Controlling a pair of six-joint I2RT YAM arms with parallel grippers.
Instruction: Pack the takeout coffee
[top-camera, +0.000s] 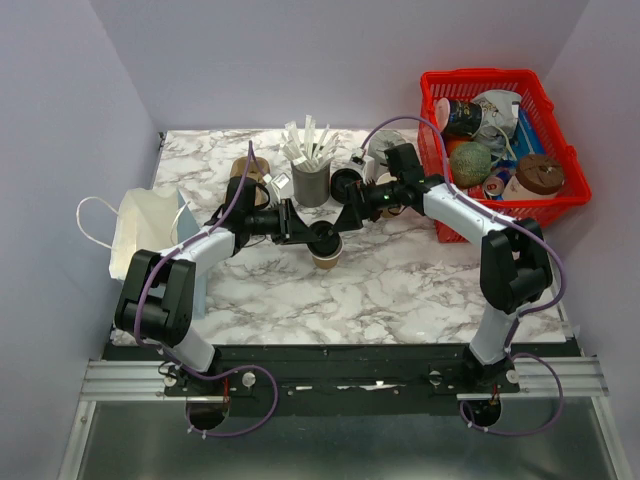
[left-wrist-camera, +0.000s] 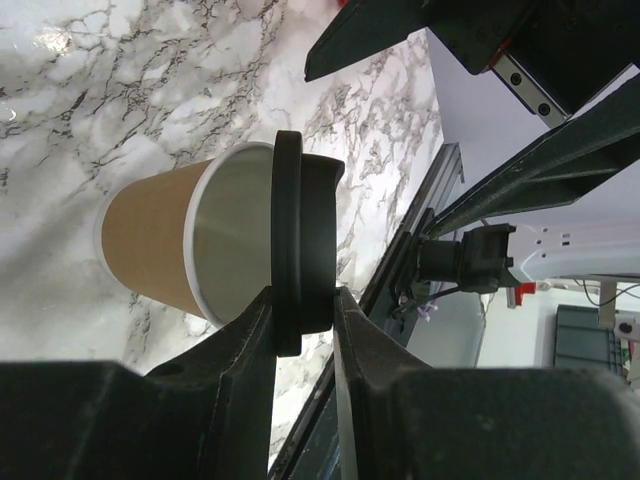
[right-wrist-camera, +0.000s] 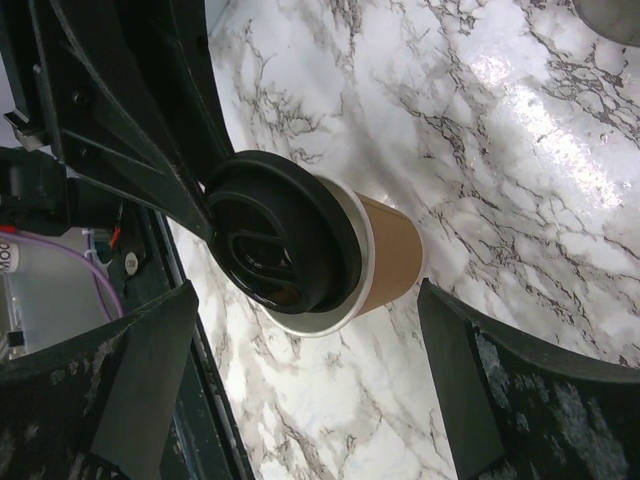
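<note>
The tan kraft-paper cup (right-wrist-camera: 385, 250) stands upright on the marble surface (right-wrist-camera: 500, 130), near its middle. The black lid (right-wrist-camera: 280, 240) is not seated. In the right wrist view it sits askew over the mouth, shifted toward 10 o'clock, with the white rim bared at 5 o'clock. The left hand (left-wrist-camera: 303, 320) pinches its edge.

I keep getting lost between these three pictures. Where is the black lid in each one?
Top view: black lid mid-picture, at the tan cup's mouth.
Left wrist: centre, edge-on, pinched by the left claw.
Right wrist: left of centre, face-on.
Shared landmark: the tan cup, right against the lid.
</note>
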